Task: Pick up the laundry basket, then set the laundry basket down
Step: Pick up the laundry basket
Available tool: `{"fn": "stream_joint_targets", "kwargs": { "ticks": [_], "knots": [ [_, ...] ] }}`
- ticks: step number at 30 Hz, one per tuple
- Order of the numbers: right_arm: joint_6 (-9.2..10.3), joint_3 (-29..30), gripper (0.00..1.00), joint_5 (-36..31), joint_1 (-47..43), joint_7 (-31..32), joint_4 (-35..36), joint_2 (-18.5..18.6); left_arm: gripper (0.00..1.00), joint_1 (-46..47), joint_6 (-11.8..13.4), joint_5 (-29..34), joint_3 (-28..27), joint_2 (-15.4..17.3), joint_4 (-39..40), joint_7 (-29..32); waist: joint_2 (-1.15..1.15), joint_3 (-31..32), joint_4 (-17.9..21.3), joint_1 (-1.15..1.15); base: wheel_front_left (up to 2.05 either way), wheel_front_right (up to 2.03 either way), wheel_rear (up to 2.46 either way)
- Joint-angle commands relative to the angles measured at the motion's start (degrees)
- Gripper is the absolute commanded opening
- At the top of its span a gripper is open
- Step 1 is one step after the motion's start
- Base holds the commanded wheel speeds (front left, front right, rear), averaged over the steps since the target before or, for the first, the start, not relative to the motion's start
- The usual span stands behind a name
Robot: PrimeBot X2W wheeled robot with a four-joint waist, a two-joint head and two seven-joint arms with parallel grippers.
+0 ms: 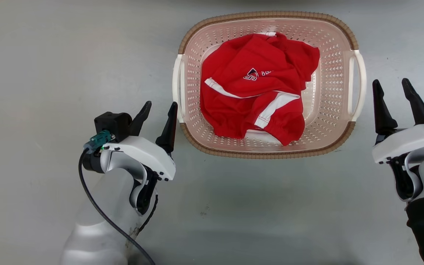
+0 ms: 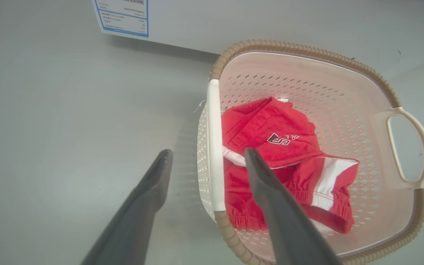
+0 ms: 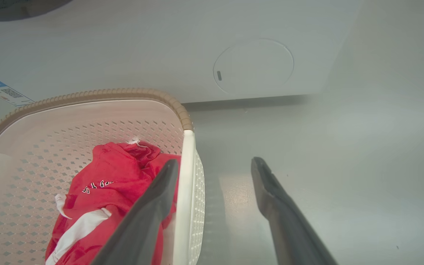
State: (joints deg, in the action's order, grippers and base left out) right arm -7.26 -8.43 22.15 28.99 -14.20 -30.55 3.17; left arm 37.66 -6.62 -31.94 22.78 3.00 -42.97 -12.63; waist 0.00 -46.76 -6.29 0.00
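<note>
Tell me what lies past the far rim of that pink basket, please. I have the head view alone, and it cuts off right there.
Observer: A white panel stands just behind the laundry basket. Low on it is a round cover outline with a small dark slot at its edge.
Operator: Is anything written on that panel?
Observer: Yes. The left wrist view shows a blue-edged label on it, off to one side of the basket. The print is too small to read.
</note>
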Motion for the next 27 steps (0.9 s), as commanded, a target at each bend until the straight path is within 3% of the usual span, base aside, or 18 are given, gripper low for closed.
{"fn": "stream_joint_targets", "kwargs": {
  "ticks": [1,11,27],
  "knots": [
    [-0.23,-1.4,1.00,1.0,0.1,-0.7,-0.5,0.3,1.00,1.0,-0.6,-0.5,-0.5,1.0,-1.5,-0.9,0.00,-0.5,-0.1,0.00,0.00,0.00,0.00],
    [-0.23,-6.1,1.00,5.2,5.9,-0.8,-7.7,0.0,1.00,8.0,-0.8,-6.0,8.4,0.9,-11.8,-2.0,0.00,-2.4,0.0,0.00,0.00,0.00,0.00],
    [-0.23,-16.4,1.00,12.5,12.4,-0.8,-14.1,-0.3,1.00,14.7,-0.9,-16.8,19.6,2.6,-17.3,-2.3,0.00,-6.0,0.8,0.00,0.00,0.00,0.00]
  ]
}}
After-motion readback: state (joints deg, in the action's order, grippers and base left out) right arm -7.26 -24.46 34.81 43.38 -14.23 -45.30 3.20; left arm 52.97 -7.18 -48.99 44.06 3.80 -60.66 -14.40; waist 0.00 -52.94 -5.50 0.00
